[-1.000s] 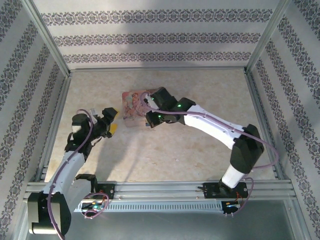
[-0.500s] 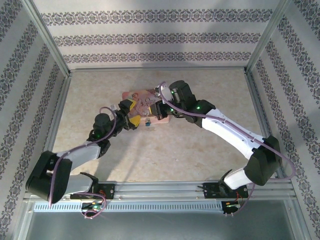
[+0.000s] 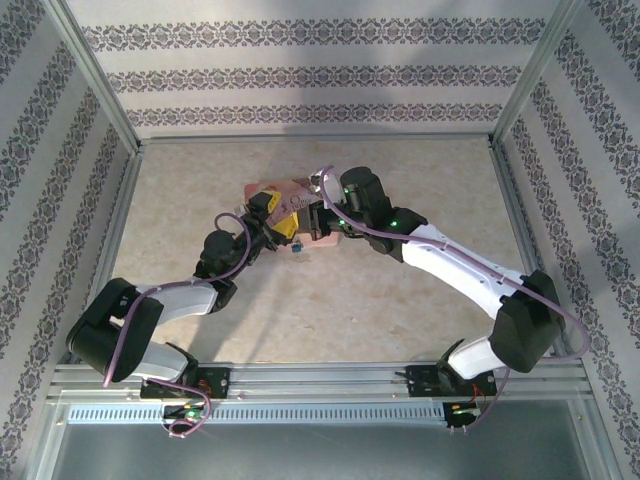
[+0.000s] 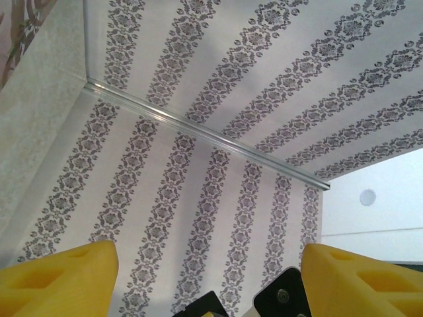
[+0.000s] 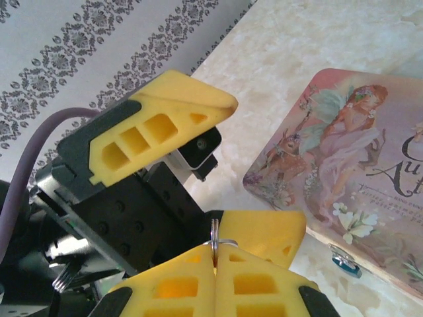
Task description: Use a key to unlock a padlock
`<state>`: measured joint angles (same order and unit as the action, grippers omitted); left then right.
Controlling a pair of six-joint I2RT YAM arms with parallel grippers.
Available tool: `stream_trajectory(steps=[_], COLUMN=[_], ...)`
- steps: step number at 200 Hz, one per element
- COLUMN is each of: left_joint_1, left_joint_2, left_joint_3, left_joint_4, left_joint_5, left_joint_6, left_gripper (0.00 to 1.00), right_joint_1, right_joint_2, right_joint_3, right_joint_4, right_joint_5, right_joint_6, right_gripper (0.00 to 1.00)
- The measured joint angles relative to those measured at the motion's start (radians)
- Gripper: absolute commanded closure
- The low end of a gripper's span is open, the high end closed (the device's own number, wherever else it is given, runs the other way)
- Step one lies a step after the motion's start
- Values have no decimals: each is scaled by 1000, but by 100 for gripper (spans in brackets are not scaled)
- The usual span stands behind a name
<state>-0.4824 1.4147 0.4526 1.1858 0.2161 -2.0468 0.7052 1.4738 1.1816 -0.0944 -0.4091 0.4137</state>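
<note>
Left arm just swung in over the last second, so its end effector [image 3: 276,218] now sits spread wide beside our right end effector [image 5: 215,256], which pinches the key [image 5: 215,236]. We'd guess a handoff. Padlock [image 5: 345,262] sits at the pink box's [image 5: 344,152] edge.

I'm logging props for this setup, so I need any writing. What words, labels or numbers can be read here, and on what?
"Au": large dark script on the box lid, cut off at the right wrist view's edge.
Stroke of a letter above it: cut off, unreadable.
Fine print line under it: too blurred to read.
Padlock: no text can be made out.
Wallpaper: ornament bands, no writing.
</note>
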Motion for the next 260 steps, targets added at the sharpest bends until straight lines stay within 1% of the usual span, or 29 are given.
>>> stream_trajectory(steps=[40, 101, 152, 218, 260], left_joint_1=[-3, -3, -4, -10, -10], left_joint_2=[0, 11, 23, 33, 33], left_joint_3=[0, 0, 0, 0, 0], left_joint_4=[13, 21, 34, 34, 33], left_joint_5=[-13, -23, -37, -37, -38], left_joint_6=[-9, -19, -22, -19, -4], left_gripper=[30, 43, 58, 80, 87], right_joint_1=[17, 19, 19, 19, 19], right_joint_2=[45, 76, 60, 43, 21], right_joint_3=[0, 0, -15, -26, -33], right_joint_4=[39, 48, 47, 47, 47], right_joint_5=[0, 8, 31, 46, 57], right_joint_6=[11, 11, 10, 11, 11], right_gripper=[100, 100, 100, 100, 100])
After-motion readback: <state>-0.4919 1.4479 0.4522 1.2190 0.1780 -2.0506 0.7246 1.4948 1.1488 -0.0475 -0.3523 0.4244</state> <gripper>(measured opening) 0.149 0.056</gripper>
